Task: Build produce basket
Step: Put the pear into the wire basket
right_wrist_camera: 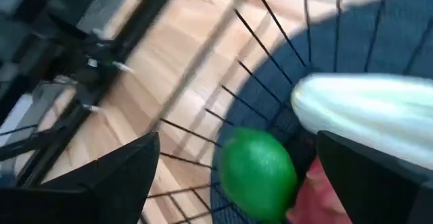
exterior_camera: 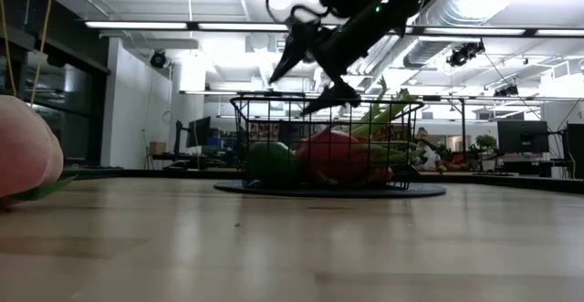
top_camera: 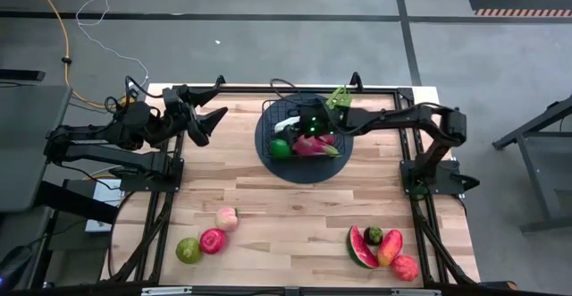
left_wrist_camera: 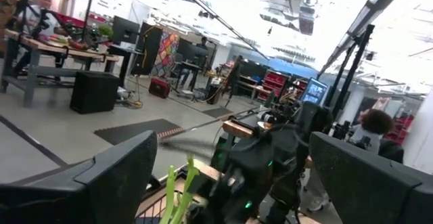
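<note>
The black wire-grid basket (top_camera: 302, 128) sits on a dark round mat (top_camera: 268, 157) at the far middle of the light wooden table (top_camera: 286, 207). Inside it lie a green round fruit (top_camera: 281, 148), a pink dragon fruit (top_camera: 313, 145) and a green-white leafy stalk (top_camera: 336, 99) whose leaves poke over the far right rim; the right wrist view shows the stalk's pale stem (right_wrist_camera: 365, 109) beside the green fruit (right_wrist_camera: 257, 173). The right gripper (top_camera: 290, 120) hangs over the basket, above the produce, fingers spread apart and holding nothing; in the low view it sits just above the basket's rim (exterior_camera: 310, 65). The left gripper (top_camera: 211, 115) waits above the table's far left corner, well apart from the basket, fingers spread and empty. At the near left lie a pale peach (top_camera: 227, 218), a red apple (top_camera: 213, 241) and a green apple (top_camera: 189, 250), close together. At the near right sit a watermelon slice (top_camera: 361, 248), a small dark green fruit (top_camera: 374, 235), an orange-red mango (top_camera: 390, 247) and a red fruit (top_camera: 405, 267), bunched. People show in the room behind, in the left wrist view.
</note>
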Robot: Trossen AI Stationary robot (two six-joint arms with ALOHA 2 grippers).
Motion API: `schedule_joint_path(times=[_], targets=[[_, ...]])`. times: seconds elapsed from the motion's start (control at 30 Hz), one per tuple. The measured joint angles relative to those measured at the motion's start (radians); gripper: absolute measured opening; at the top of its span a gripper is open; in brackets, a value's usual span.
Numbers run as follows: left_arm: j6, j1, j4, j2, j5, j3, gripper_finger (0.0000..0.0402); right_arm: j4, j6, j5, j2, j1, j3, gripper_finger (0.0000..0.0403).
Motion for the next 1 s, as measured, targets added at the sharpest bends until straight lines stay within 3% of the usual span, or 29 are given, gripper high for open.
schedule_joint_path(times=[0.13,0.27,0.37,0.47,0.6,0.77,1.0], targets=[[0.0,0.0,0.0,0.0,-0.005,0.0,0.0374,-0.084,-0.162,-0.001,-0.109,-0.002,0.0,0.0385],[0.0,0.002,-0.001,0.0,-0.005,0.0,0.0374,-0.188,-0.314,0.102,-0.252,0.027,-0.007,0.0385],[-0.007,0.002,0.0,0.0,-0.004,0.0,0.0374,-0.189,-0.368,0.107,-0.373,0.051,-0.083,0.0385],[-0.021,0.002,0.0,0.0,0.019,0.0,0.0374,-0.082,-0.352,0.108,-0.504,0.092,-0.232,0.0385],[-0.035,0.002,0.0,0.0,0.046,0.0,0.0374,0.225,-0.267,0.077,-0.677,0.149,-0.444,0.0385],[-0.027,0.002,0.0,0.0,0.049,0.0,0.0374,0.533,-0.23,0.081,-0.819,0.167,-0.589,0.0385],[0.007,0.002,-0.019,0.0,0.059,0.0,0.0374,0.543,-0.193,0.081,-0.927,0.167,-0.628,0.0385]])
